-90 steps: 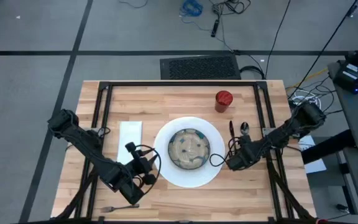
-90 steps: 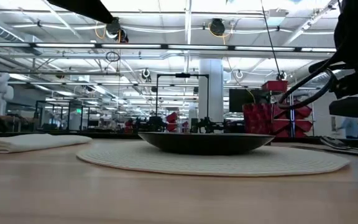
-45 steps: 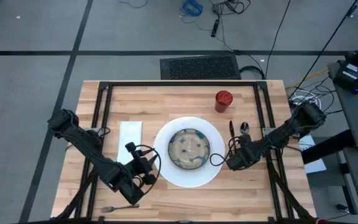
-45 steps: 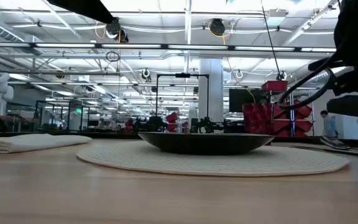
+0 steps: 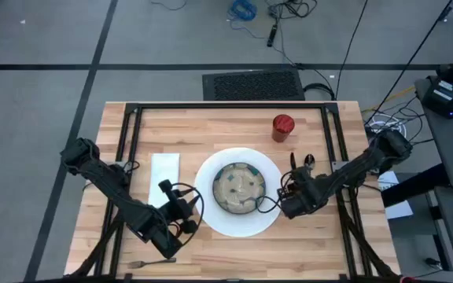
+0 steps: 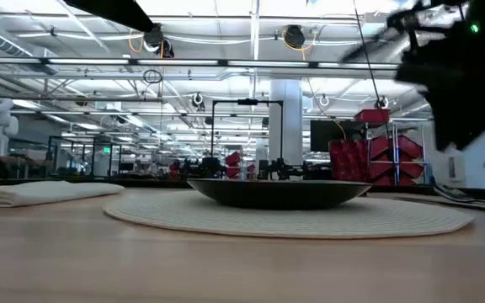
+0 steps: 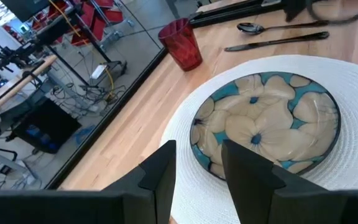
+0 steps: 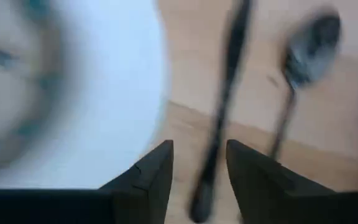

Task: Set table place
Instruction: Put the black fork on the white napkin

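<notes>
Shifted slightly toward the plate (image 5: 211,211), right gripper (image 5: 284,206) hangs open, apparently empty; plate (image 5: 240,188) sits on a placemat; left gripper (image 7: 197,180) open.

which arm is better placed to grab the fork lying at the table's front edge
Left. The left gripper sits near the fork; the right gripper is across the plate, by the knife.

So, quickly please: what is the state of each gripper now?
Left gripper: open, holding nothing, beside the plate.
Right gripper: open, empty, over the knife.
</notes>
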Robot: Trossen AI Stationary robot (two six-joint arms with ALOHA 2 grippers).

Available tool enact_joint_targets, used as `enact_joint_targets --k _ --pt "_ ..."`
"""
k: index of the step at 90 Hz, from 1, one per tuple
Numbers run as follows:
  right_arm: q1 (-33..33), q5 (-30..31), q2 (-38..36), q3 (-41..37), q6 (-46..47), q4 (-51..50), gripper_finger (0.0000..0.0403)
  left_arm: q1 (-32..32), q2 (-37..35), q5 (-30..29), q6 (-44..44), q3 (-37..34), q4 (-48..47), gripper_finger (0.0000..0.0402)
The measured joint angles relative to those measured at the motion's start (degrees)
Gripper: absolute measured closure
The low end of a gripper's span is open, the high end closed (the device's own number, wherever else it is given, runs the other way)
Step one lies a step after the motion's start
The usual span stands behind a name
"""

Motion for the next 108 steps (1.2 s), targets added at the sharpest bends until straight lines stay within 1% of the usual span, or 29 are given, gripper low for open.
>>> enact_joint_targets --k 8,15,22,27,31,39,44,51,56,61,66,78,91,100,108 --pt "0.0 7.7 0.0 2.9 -6.5 3.2 0.0266 -0.9 0.0 2.8 0.9 0.0 0.0 0.0285" --pt "0.0 13.7 0.0 4.8 -15.1 8.2 0.0266 -2.0 0.0 4.8 1.6 0.0 -0.1 0.0285" --pt "0.0 18.6 0.0 5.7 -25.4 16.4 0.0266 -3.4 0.0 8.0 2.9 0.0 -0.1 0.0285" --pt "0.0 21.0 0.0 5.7 -33.4 23.4 0.0266 -4.5 0.0 9.5 3.4 0.0 -0.1 0.0285" --pt "0.0 21.7 0.0 5.7 -39.8 29.1 0.0266 -5.2 0.0 9.9 4.5 0.0 0.0 0.0285" --pt "0.4 20.6 0.3 5.7 -50.8 41.2 0.0266 -6.1 0.0 9.0 6.6 0.0 0.1 0.0285" --pt "1.2 19.1 0.5 5.7 -56.2 48.3 0.0266 -6.1 0.0 6.0 7.8 0.0 0.8 0.0285" --pt "3.1 18.2 0.5 5.7 -61.6 56.3 0.0266 -5.4 0.0 -0.5 9.1 0.0 2.6 0.0285" --pt "4.5 18.8 0.5 5.7 -63.6 60.0 0.0266 -4.4 0.0 -3.9 9.3 0.0 3.3 0.0285" --pt "5.6 18.7 0.5 5.7 -64.8 62.2 0.0266 -3.0 0.0 -5.1 9.4 0.0 3.1 0.0285" --pt "6.3 18.7 0.5 5.7 -64.4 63.1 0.0266 -1.5 0.0 -5.1 9.4 0.0 3.0 0.0285" --pt "6.8 18.8 1.0 5.7 -59.4 63.6 0.0266 1.0 0.0 -3.9 9.4 0.0 3.0 0.0285" --pt "6.7 16.8 3.4 5.7 -57.6 67.5 0.0266 1.1 0.0 -2.8 9.4 0.0 3.0 0.0285" --pt "6.7 16.8 6.3 5.7 -59.3 71.9 0.0266 -0.3 0.0 1.2 10.1 0.0 2.9 0.0285" --pt "6.4 16.7 9.2 5.6 -61.5 77.0 0.0266 -2.5 0.0 7.8 10.8 0.0 2.3 0.0285"
